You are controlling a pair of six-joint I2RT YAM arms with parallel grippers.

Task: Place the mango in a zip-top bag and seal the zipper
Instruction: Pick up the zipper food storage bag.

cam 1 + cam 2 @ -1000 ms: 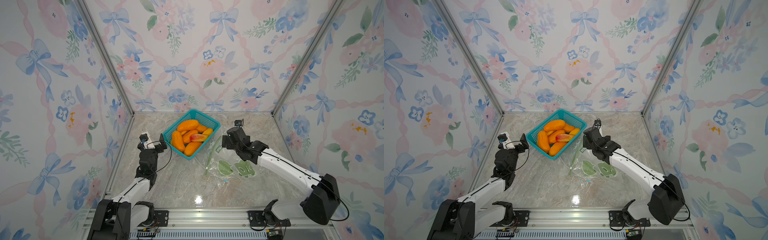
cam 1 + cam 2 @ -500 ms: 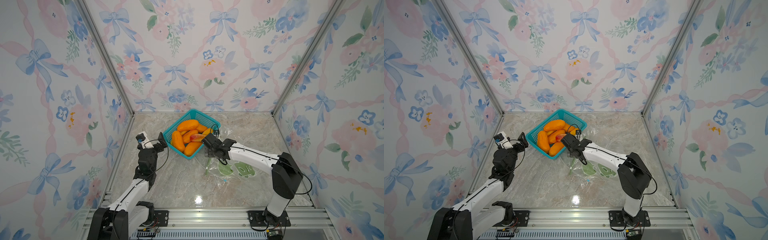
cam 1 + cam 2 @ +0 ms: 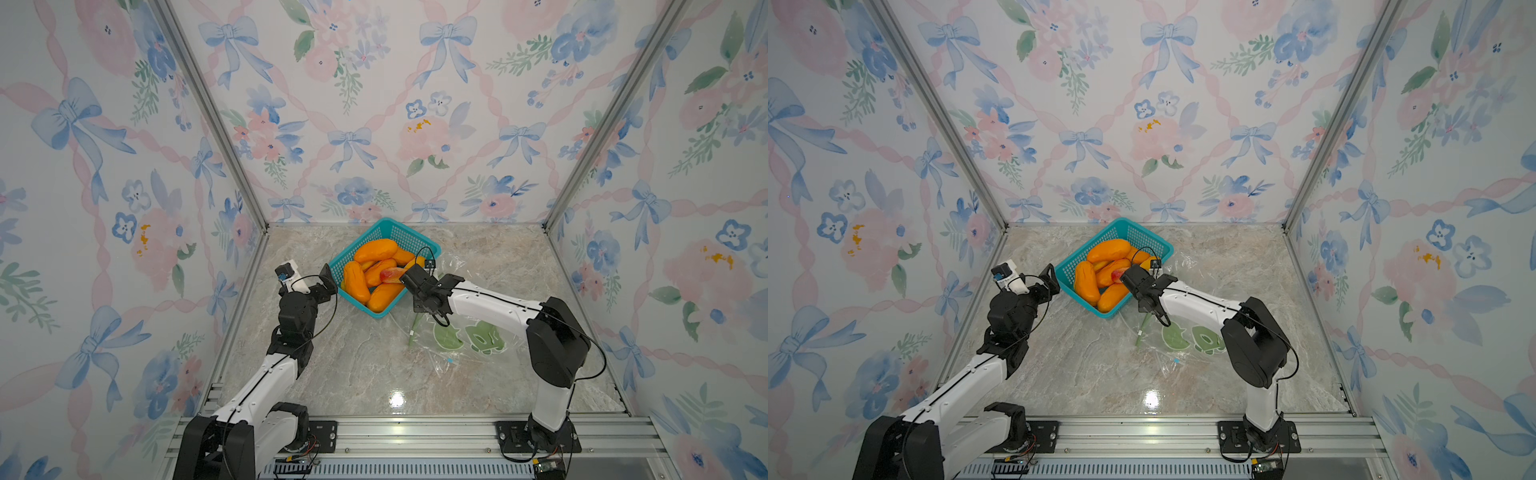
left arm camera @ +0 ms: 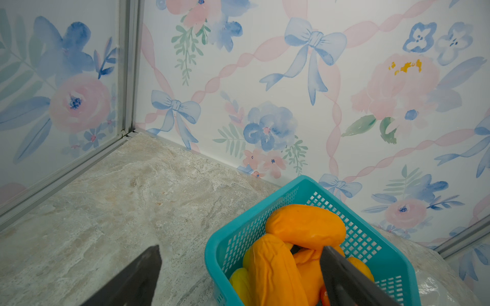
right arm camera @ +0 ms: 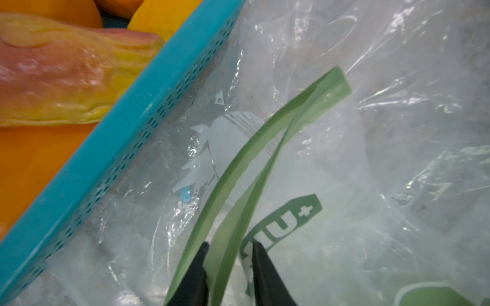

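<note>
Plainly, the mangoes (image 3: 376, 266) all lie in the teal basket (image 3: 357, 243) at the back of the marble desk (image 3: 353, 365), none in the bag. Most are smooth, long and deep orange, piled across one another. One mango (image 5: 66, 79) near the basket's right wall has a pink-red blush fading to yellow, with wrinkled skin.

The zip-top bag (image 3: 469, 332) lies flat on the desk just beside the basket on its right, with clear crinkled film pressed up against the basket wall. It carries green leaf-shaped prints and white markings. Its green zipper (image 5: 265, 132) is unsealed, the two lips parting into a narrow opening.

The right fingers (image 5: 196, 278) are drawn close together on either side of one green lip. A thin gap shows beside the strip, so I cannot tell whether they truly pinch it.

The left fingers (image 4: 143, 275) are spread wide and hold nothing. They hover at the basket's left corner, one tip over the fruit.
</note>
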